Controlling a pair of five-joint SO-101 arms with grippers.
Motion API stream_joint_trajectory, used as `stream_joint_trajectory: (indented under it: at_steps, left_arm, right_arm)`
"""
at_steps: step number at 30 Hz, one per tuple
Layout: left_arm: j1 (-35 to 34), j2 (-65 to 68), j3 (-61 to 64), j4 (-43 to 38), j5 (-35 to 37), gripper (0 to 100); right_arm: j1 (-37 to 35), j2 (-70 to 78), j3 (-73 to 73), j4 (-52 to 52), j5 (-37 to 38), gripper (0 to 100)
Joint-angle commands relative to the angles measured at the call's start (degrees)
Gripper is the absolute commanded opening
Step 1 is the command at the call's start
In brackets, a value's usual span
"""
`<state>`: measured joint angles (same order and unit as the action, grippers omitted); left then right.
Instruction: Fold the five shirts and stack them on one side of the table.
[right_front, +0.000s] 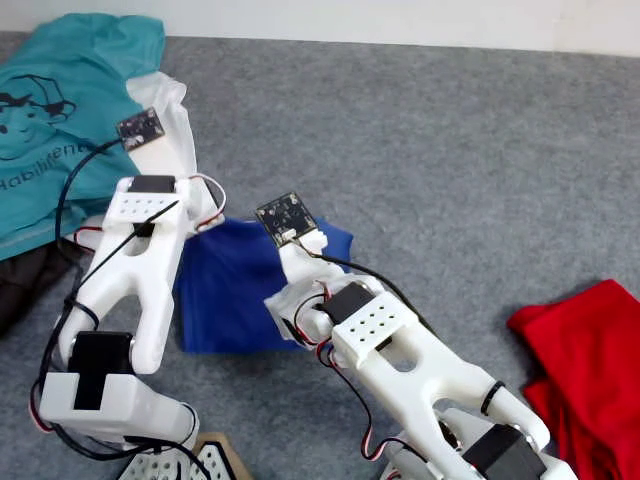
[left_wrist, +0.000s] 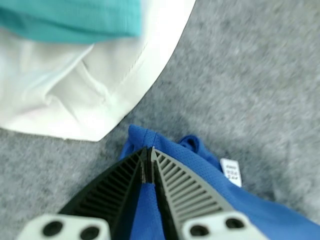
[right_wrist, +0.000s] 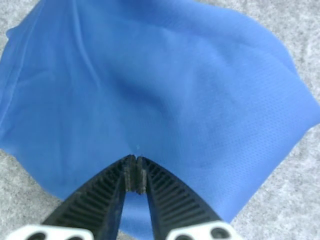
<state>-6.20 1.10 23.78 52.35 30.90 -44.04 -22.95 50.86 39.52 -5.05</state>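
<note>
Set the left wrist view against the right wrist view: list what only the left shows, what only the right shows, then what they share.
Only the left wrist view: the white shirt with the teal shirt lying over it, and a small white tag on the blue shirt. Only the right wrist view: a broad, rumpled stretch of the blue shirt's cloth. Both: the blue shirt, the grey table, and that arm's own jaws shut on the blue cloth.

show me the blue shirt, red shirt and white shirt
blue shirt (right_wrist: 175, 90): right wrist view, middle of the cloth
red shirt (right_front: 590, 370): high view, middle of the heap
white shirt (left_wrist: 75, 95): left wrist view, creased middle
</note>
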Motion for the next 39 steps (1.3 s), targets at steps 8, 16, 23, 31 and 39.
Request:
stream_joint_trajectory:
  at_steps: [8,16,23,31,39]
  left_arm:
    - [-1.10,13.05,-13.23,-2.55,0.26,1]
    - [-1.45,13.49,-22.81,13.54,0.09,1]
    - [-2.07,12.97,-25.27,18.81,0.35,23]
    - [-4.18,6.37,-28.88,25.41,0.35,40]
    - [-2.77,4.79,-19.12,29.45,0.18,34]
  right_arm:
    - [0.48,-1.45,-3.21,-0.75,0.70,2.3]
    - [0.48,-1.45,-3.21,-0.75,0.70,2.3]
    - [0.48,-1.36,-3.21,-0.75,0.70,2.3]
    - [0.84,-1.45,-3.12,-0.48,0.44,2.3]
    - [9.89,-1.54,-4.26,1.63,-6.59,2.7]
